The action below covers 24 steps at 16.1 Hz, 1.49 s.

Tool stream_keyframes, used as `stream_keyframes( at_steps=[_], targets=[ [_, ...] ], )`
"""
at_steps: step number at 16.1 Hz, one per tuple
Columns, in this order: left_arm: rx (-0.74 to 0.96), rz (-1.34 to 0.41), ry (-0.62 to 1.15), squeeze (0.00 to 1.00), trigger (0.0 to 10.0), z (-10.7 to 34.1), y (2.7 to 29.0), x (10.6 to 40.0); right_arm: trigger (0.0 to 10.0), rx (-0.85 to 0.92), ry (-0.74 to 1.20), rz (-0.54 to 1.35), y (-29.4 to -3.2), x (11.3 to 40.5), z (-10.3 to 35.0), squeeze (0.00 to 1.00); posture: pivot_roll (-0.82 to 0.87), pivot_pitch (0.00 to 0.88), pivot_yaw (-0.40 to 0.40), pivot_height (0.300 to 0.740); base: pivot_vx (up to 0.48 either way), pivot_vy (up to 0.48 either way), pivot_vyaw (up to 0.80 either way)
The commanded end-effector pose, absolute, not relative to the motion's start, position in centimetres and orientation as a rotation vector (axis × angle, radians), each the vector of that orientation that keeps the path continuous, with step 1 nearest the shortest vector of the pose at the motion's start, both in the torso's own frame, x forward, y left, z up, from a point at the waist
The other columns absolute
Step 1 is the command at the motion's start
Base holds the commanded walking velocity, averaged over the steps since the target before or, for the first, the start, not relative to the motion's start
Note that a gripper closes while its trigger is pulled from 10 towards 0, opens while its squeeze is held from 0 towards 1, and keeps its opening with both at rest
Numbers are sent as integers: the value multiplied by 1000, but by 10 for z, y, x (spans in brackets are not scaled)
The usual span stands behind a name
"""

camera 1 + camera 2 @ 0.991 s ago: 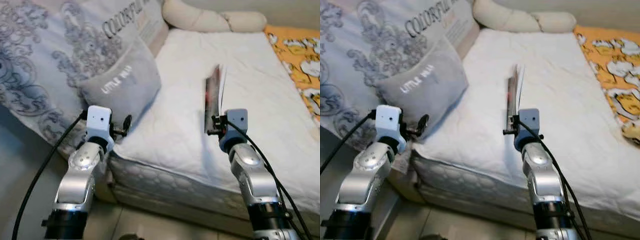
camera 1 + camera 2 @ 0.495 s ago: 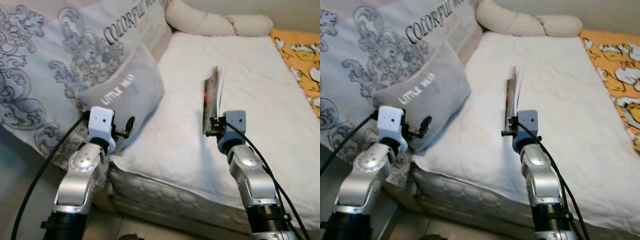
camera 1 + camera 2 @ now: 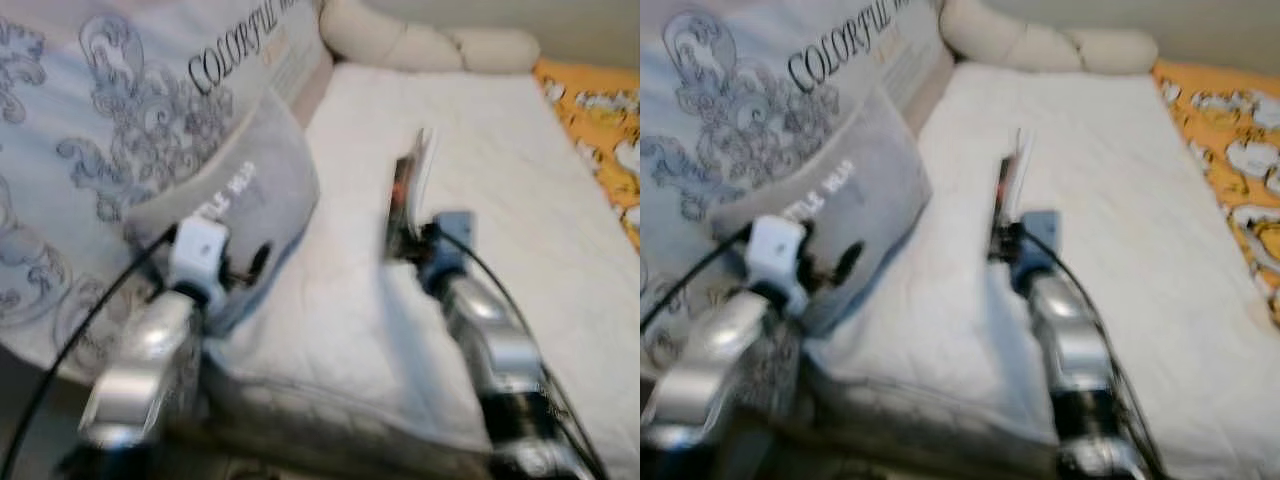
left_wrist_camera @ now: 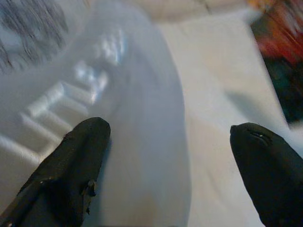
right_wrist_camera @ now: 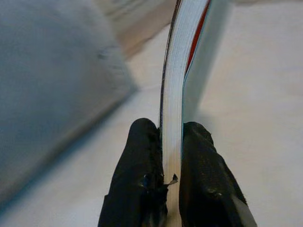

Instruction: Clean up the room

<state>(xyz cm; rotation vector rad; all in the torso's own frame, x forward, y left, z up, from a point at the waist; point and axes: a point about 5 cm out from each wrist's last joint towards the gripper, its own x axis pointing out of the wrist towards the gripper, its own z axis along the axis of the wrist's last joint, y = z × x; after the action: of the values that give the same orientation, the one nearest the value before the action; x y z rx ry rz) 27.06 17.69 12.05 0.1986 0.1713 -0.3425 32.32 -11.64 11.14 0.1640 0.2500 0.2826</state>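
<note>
A thin book [image 3: 408,190] stands on edge above the white mattress [image 3: 520,150], held upright by my right gripper [image 3: 405,238]. In the right wrist view both black fingers [image 5: 142,179] press against the book's pages [image 5: 173,94], so the gripper is shut on it. My left gripper [image 3: 255,262] is open beside a small grey cushion [image 3: 235,200] with white lettering. In the left wrist view its fingertips [image 4: 80,156] are spread wide in front of that cushion [image 4: 137,142]. The head views are blurred.
A large patterned grey pillow [image 3: 120,110] leans at the left behind the cushion. A cream bolster [image 3: 430,45] lies at the head of the bed. An orange printed blanket [image 3: 600,120] covers the right side. The mattress's front edge [image 3: 330,390] is just below my arms.
The whole picture has shifted and blurred, so the camera has moved closer to the bed. The right gripper still holds the book upright; the left gripper stays open by the cushion.
</note>
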Motion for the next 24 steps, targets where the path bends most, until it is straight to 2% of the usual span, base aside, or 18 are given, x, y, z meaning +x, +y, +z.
stream_keyframes(
  at_steps=[1,2,4,8,11,13,15,16,17,20,22,24],
  targets=[
    [199,-463,205,0,10000,118,167,262,10000,250,299,338,-112,330,113,0,24,0,2,740,0,0,0],
    [203,-487,214,0,10000,117,168,260,10000,282,315,338,-111,335,113,0,29,0,2,740,0,0,0],
    [220,-599,247,0,10000,120,169,256,10000,519,431,333,-104,352,108,0,53,0,-1,740,0,0,0],
    [242,-757,313,0,10000,123,170,250,10000,659,580,259,-103,360,88,0,75,0,4,740,0,0,0],
    [248,-810,348,0,10000,123,173,246,10000,732,657,172,-106,354,68,0,77,0,20,740,0,0,0],
    [255,-817,358,0,10000,123,174,247,10000,654,678,73,-115,345,49,0,80,0,28,740,0,0,0],
    [262,-823,371,0,10000,122,173,247,10000,659,677,-37,-126,340,38,0,86,0,28,740,0,0,0],
    [263,-827,380,0,10000,121,173,247,10000,671,688,-78,-129,335,31,824,94,0,24,740,0,0,0],
    [262,-825,386,0,10000,120,172,247,10000,636,701,-78,-132,331,25,1000,103,0,17,740,0,0,0],
    [251,-805,386,0,10000,119,170,249,10000,618,706,-108,-141,326,19,1000,109,0,8,740,0,0,0],
    [243,-787,377,0,10000,117,165,249,10000,556,703,-140,-154,324,17,1000,111,0,2,740,0,0,0],
    [222,-749,355,0,10000,115,158,251,10000,571,658,-187,-176,325,20,1000,97,0,-6,740,0,0,0]
  ],
)
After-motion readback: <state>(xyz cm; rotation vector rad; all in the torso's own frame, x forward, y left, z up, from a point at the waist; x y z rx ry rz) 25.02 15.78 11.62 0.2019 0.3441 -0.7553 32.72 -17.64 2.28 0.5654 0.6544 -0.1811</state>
